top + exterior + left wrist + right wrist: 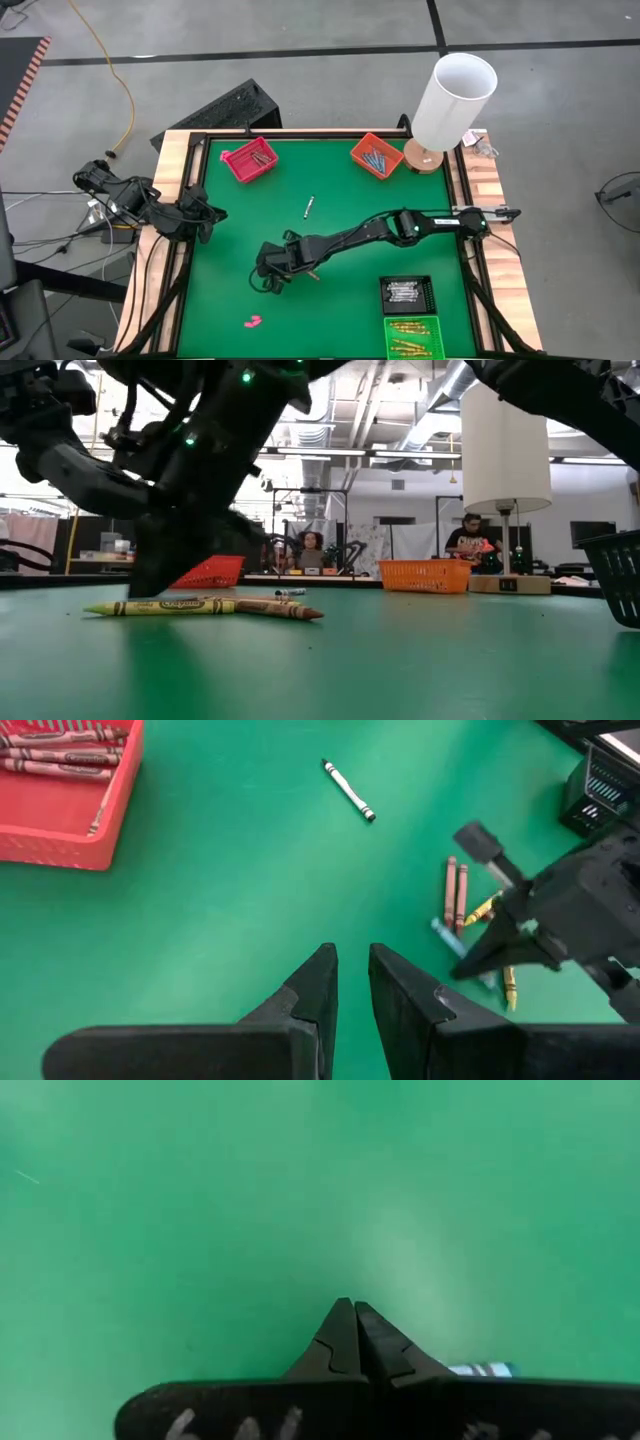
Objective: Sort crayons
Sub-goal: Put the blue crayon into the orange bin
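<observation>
Here, right gripper point(272, 268), fingers pressed together and empty, low over loose cluster of thin brown, yellow and blue crayons point(462, 910) on green counter point(330, 240); sweeping contact may scatter them. Left gripper point(345, 982), fingers slightly parted, waits at counter's left edge.

You see a yellow crayon point(165, 606) lying on the green table point(420, 660), a brown crayon point(283, 610) touching its end. A dark arm point(190, 470) comes down just behind them. Farther back stand a red tray point(212, 572), an orange tray point(425, 575) and a white lamp point(505, 455).

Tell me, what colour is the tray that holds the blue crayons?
Orange. The tray shows best in the high view, at the table's far edge beside the lamp.
</observation>
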Controlling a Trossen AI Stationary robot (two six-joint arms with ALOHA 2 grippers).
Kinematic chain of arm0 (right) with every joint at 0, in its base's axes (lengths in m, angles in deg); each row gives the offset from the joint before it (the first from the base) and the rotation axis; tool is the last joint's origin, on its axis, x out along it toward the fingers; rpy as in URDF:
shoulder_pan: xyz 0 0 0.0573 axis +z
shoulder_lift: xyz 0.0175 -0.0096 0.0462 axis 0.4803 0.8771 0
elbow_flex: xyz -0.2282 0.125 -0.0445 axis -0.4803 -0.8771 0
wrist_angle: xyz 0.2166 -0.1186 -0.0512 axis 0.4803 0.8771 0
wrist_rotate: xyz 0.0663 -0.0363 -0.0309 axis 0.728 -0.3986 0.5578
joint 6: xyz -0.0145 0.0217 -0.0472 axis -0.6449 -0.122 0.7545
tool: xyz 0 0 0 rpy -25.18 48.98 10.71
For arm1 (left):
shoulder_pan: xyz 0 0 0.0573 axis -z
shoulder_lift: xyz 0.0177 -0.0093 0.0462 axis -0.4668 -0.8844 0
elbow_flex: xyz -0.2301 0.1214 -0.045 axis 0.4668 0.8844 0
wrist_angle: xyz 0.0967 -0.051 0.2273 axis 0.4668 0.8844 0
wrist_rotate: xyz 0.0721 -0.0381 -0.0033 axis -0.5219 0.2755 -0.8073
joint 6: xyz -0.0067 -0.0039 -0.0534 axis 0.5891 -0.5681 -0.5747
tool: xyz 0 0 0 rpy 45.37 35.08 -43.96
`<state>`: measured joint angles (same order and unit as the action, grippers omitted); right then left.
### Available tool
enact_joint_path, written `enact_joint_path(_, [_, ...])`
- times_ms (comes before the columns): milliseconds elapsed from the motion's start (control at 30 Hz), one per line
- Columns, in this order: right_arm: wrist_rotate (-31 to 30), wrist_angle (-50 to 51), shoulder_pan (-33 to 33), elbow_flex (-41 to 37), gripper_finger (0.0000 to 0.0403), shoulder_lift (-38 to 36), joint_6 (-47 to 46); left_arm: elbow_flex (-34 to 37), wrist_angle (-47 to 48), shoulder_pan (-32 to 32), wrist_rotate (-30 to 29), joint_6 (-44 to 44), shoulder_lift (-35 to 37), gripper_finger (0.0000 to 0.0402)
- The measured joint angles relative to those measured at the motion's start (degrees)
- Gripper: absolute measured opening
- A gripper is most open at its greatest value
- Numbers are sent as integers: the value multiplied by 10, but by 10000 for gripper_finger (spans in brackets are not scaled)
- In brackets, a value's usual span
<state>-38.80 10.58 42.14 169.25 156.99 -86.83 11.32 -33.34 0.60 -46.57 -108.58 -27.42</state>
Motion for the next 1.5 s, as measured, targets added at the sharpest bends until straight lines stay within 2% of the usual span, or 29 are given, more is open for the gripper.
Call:
enact_joint_path(267, [-33,53,-1,3,0,-55,-14,0,0,0,0,6,0,50])
enact_joint_path(367, [-35,61,0,3,0,-80,21,0,1,0,0,9,0,50])
enact_joint_path(467, [-7,66,0,3,0,-105,76,0,1,0,0,10,0,50])
enact_joint_path(600, [69,63,-5,3,7,-118,176,0,2,0,0,10,0,50])
enact_joint_path(700, [111,71,-9,2,36,-117,284,0,4,0,0,16,0,50])
enact_joint_path(833, [128,65,-15,2,103,-112,413,0,4,0,1,21,0,50])
enact_joint_path(1000, [128,47,-26,-1,186,-111,493,0,4,0,1,21,0,50])
enact_joint_path(1100, [131,45,-36,-5,209,-111,518,0,3,0,1,21,0,50])
enact_joint_path(1333, [181,18,-44,-5,195,-71,589,0,5,0,-1,21,0,50])
enact_joint_path(1500, [183,32,-36,-5,179,-55,648,0,19,0,-2,13,0,50])
